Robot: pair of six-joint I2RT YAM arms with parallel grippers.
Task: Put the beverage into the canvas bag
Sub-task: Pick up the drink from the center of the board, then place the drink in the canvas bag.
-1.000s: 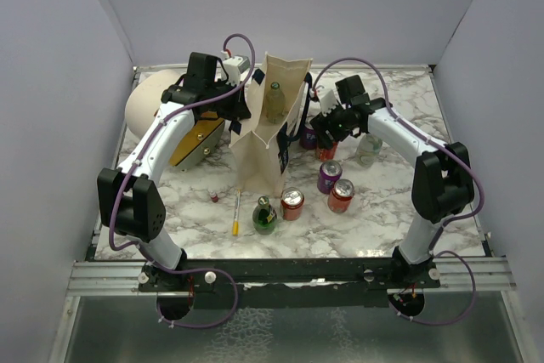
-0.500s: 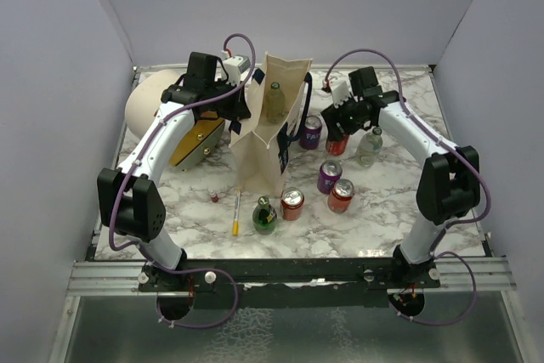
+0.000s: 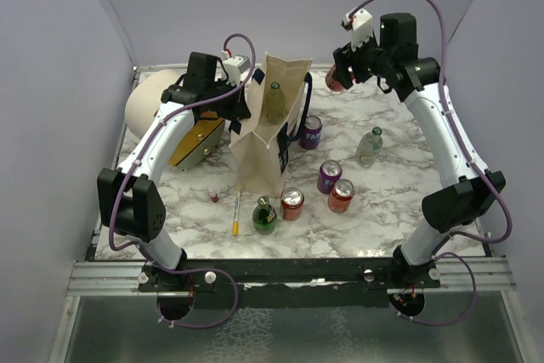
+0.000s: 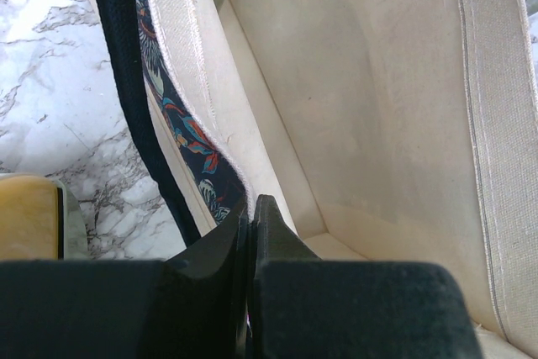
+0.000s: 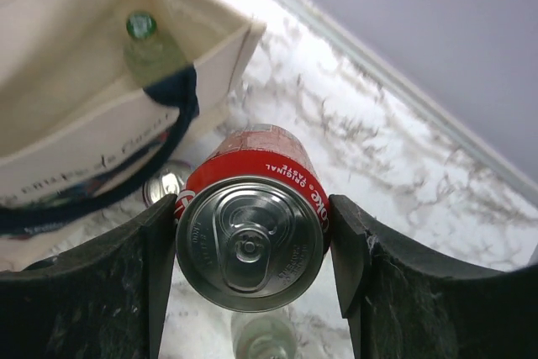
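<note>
Red can point(image 5: 250, 229) reading "ORIGINAL" clamped in right gripper point(image 5: 252, 245); left gripper point(image 4: 252, 210) pinches canvas bag point(image 4: 378, 124) rim

**What stands on my marble desk**

My white-and-grey marble desk point(image 3: 399, 125) carries a canvas bag point(image 3: 255, 146), upright near the middle. To my left of it rests a cream drum-shaped thing point(image 3: 146, 104) with a gold face. Just right of the bag stands a purple can point(image 3: 312, 132). Farther right is a clear bottle point(image 3: 369, 146). Nearer my bases, a second purple can point(image 3: 329, 176) and a red can point(image 3: 341, 195) stand close together. Another red can point(image 3: 291, 203) stands just beside a green bottle point(image 3: 264, 215), in front of the bag. A yellow pen point(image 3: 235, 214) lies left of that bottle, with a small red bit point(image 3: 214, 198) near its far end.
</note>
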